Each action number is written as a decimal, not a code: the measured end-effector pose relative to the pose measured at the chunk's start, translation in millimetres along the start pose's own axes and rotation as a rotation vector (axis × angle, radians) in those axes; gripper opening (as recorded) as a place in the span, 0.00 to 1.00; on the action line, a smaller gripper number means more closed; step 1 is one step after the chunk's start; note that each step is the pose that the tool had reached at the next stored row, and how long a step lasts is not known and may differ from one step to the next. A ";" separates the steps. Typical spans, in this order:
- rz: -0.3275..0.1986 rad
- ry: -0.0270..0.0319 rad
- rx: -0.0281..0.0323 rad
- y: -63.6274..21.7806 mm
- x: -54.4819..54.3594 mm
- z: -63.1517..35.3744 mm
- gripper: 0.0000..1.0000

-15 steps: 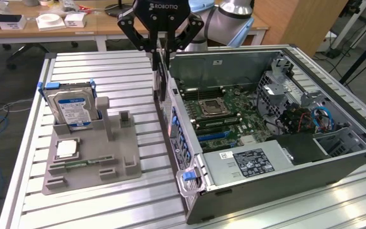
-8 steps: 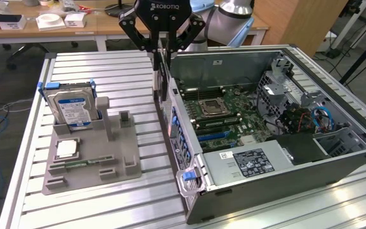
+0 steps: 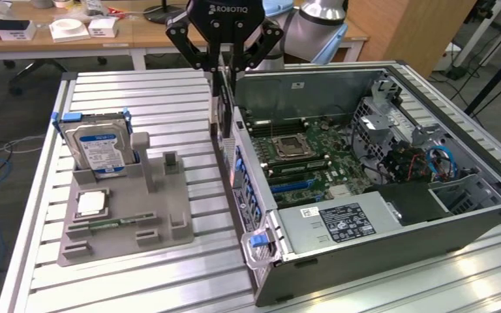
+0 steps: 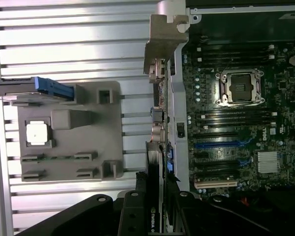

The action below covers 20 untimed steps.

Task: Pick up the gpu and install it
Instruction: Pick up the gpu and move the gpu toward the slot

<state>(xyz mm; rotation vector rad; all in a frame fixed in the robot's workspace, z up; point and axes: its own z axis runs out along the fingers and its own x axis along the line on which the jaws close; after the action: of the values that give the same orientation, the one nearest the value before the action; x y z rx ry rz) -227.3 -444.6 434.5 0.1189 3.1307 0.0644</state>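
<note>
Holding the gpu upright, gripper clenched on its upper edge. Pick-up done: card well clear of grey holder tray. Hangs above wall of open computer case, beside motherboard. Install outstanding: not yet seated in a slot.

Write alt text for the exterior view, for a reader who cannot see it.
The gripper holds the gpu upright and edge-on at the wall of the open computer case on the exterior view's left. On the slatted table beside it, a grey holder carries a hard drive standing upright.
</note>
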 end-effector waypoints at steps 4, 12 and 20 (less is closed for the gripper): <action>0.000 0.0000 0.0000 0.1 -1.5 0.1 0.26; 0.000 0.0001 0.0001 0.4 -4.5 0.3 0.26; 0.000 0.0000 0.0000 0.6 -7.7 0.5 0.26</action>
<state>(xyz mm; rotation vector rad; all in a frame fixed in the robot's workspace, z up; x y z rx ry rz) -219.5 -444.6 434.1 0.1190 3.1308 0.0644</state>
